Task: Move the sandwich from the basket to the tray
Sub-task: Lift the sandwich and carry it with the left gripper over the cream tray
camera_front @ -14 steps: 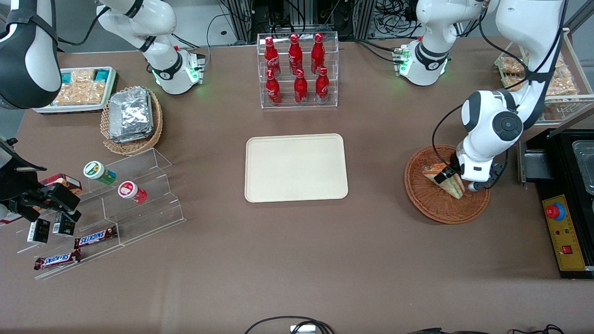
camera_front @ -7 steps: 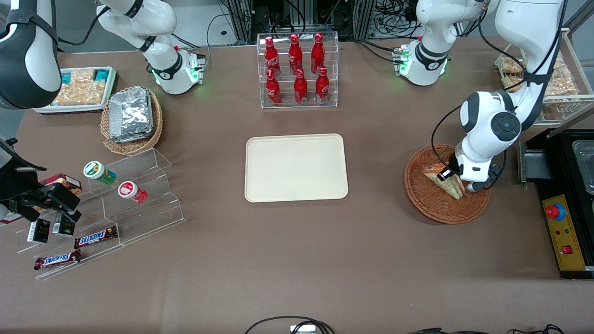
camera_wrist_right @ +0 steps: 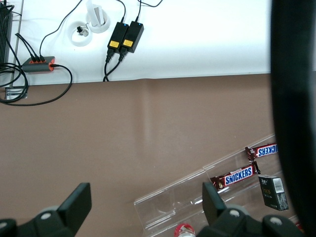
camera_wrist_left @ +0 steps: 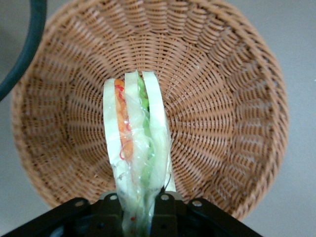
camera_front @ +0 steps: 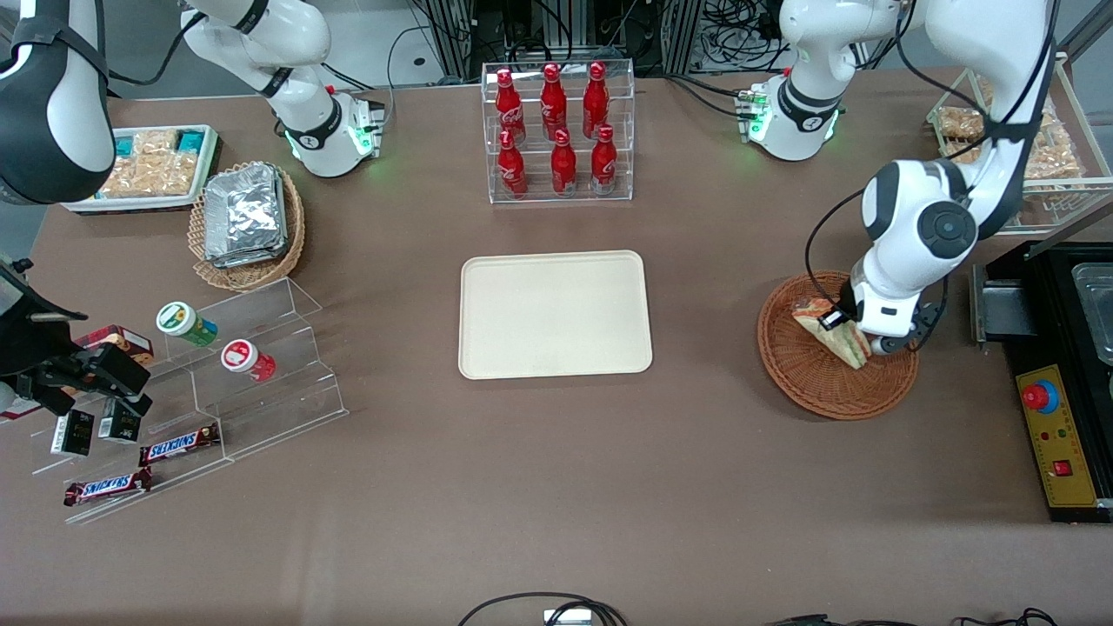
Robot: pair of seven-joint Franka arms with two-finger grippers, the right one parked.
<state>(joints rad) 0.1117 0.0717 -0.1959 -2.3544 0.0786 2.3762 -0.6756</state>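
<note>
Left arm's two-finger gripper (camera_front: 842, 329) clamped on the triangular pale-bread sandwich (camera_front: 830, 330) over the round reddish-brown woven wicker basket (camera_front: 813, 382).

Wrist view: fingers closed against both bread faces of the sandwich (camera_wrist_left: 136, 148); cut edge with orange, red and green filling faces the camera. Whether the wedge touches the weave cannot be told. The flat rectangular cream-beige tray (camera_front: 555, 314) lies well apart, toward the parked arm's end of the brown table (camera_front: 556, 487).

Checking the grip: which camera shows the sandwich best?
The left wrist view: the sandwich stands edge-on, its layers clear, clamped in the gripper. The front view shows it small over the basket; the right wrist view misses it.
</note>
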